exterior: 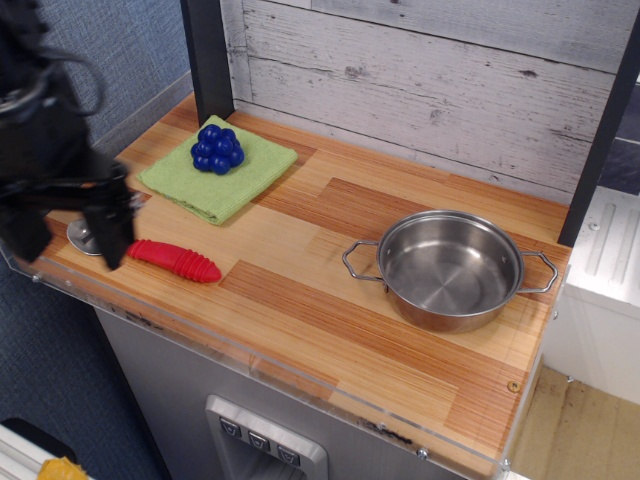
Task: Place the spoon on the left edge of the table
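The spoon [165, 256] is seen lying flat on the desk [330, 300], close to the left end and near the front rim, its red handle pointing right and its metal bowl toward the left edge. The bowl is partly hidden behind one finger of the tool [68, 232].

The tool is found at the far left of the view, out beyond the desk's left end and in front of it as seen by the camera. Its two dark fingers are spread wide and nothing is held between them; the spoon is not gripped. Whether a finger touches the spoon's bowl cannot be told, since the one merely overlaps the other in the picture.

The placing step is judged to be finished or nearly so: the spoon is already set down at the left edge and released. What is called for next is judged to be only a clean retreat of the arm, up and away, made without the bowl being brushed, as a nudge could slide the spoon against the clear rim.

A green cloth [235, 185] with blue grapes [218, 148] lies behind the spoon, and a pan [448, 268] stands well apart to the right; neither is involved.
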Robot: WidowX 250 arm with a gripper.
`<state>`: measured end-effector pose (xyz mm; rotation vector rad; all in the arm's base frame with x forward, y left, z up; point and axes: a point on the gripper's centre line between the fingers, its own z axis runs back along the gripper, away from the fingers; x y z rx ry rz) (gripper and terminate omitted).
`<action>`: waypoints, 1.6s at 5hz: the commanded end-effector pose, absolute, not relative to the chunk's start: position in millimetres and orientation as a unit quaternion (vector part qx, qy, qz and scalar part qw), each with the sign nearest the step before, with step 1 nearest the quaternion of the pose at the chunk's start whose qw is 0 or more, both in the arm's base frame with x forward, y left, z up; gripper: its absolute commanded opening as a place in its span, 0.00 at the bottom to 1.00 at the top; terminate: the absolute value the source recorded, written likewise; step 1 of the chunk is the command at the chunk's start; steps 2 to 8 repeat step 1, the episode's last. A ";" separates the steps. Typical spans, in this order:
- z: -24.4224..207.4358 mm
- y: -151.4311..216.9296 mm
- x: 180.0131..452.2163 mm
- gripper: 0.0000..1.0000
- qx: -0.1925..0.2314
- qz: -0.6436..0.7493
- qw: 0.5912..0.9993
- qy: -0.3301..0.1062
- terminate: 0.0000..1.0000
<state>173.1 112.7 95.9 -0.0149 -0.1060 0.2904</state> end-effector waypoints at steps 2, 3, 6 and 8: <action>99.2 122.1 165.8 1.00 -0.003 0.143 0.988 -0.066 1.00; 99.2 122.1 165.8 1.00 -0.003 0.143 0.988 -0.066 1.00; 99.2 122.1 165.8 1.00 -0.003 0.143 0.988 -0.066 1.00; 99.2 122.1 165.8 1.00 -0.003 0.143 0.988 -0.066 1.00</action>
